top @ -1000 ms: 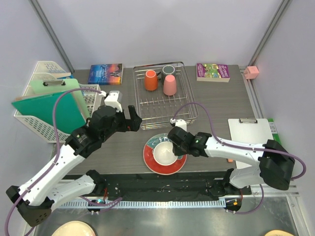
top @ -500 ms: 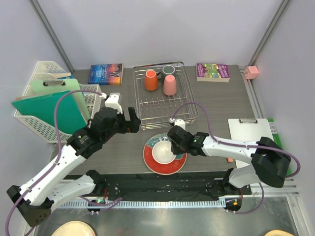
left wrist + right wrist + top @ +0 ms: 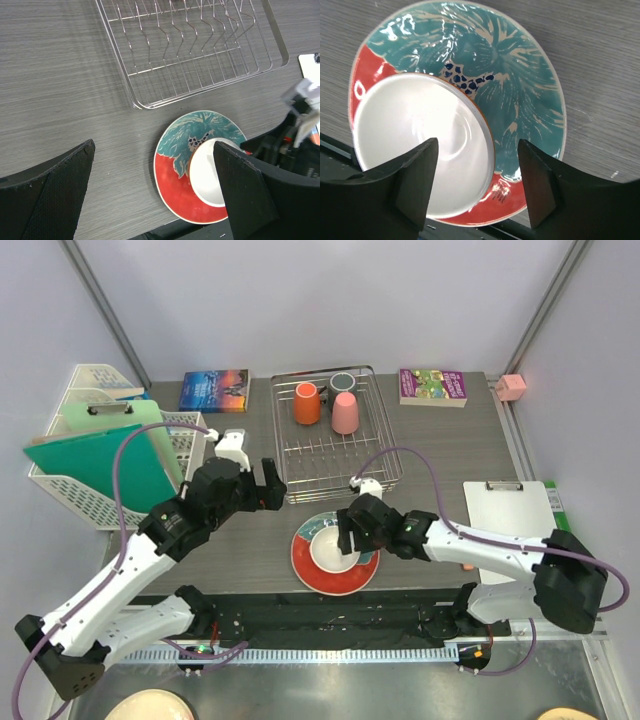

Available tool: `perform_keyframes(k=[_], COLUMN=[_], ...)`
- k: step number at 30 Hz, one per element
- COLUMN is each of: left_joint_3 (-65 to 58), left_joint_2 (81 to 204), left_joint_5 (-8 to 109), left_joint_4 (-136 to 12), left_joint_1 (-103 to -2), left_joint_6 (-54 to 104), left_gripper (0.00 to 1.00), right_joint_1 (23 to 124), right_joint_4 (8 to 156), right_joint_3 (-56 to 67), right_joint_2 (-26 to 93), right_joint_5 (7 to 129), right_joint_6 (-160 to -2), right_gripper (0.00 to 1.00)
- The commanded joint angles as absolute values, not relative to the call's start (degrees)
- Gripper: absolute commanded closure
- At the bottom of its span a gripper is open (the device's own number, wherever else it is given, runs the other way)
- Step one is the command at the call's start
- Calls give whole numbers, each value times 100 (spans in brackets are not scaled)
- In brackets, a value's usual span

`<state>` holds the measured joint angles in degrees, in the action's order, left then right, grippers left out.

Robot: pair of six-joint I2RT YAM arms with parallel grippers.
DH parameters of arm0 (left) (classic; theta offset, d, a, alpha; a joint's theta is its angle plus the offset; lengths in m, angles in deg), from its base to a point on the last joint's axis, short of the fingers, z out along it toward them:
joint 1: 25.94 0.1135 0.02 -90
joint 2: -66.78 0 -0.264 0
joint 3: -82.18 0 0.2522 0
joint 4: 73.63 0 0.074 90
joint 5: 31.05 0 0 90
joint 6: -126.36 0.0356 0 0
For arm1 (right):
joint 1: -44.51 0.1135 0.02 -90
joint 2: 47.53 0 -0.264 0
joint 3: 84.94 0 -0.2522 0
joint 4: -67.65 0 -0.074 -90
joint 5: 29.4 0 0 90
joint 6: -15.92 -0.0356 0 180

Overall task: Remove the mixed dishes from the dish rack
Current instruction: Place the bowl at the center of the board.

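Both arms' jaws stand apart; the right jaws should rise straight off the bowl [image 3: 415, 140] without dragging it across the plate [image 3: 520, 85].

The left arm [image 3: 130, 560] is stretching forward, its left gripper [image 3: 268, 480] spreading both fingers [image 3: 50, 190] wide apart. The right arm [image 3: 480, 545] is reaching inward, its right gripper [image 3: 477, 170] pointing down, fingers parted.
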<state>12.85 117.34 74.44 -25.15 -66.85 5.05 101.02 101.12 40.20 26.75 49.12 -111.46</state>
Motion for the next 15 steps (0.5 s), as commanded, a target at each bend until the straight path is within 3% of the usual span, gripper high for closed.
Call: perform_keyframes(k=[1,6,7,12,15], left_joint_3=[1199,1059,1007,376,-370], left_joint_2=[11836,11977,12003,12731,13528], left_joint_5=[7530,7775,7872,8233,8268], left_joint_4=[-2595,-2586,-2595,-2796,-2902], left_joint_1=[-6681,-6681,-6681,-6664,-6576], left_joint_6=[507,604,630,762,824], left_gripper=[0,0,0,0,0], right_joint_1=[10111,10129,10120,10120,10129], right_joint_4=[10504,11366,11463,11885,12123], right_joint_3=[3439,2770,2665,1979,1601], right_joint_2=[2112,1471,1330,1301,1871], right_joint_5=[4698,4313,4163,2794,1204], right_joint_6=[-11038,-10818,-10705,-10098,-9730], right_gripper=[22,9,1,0,0])
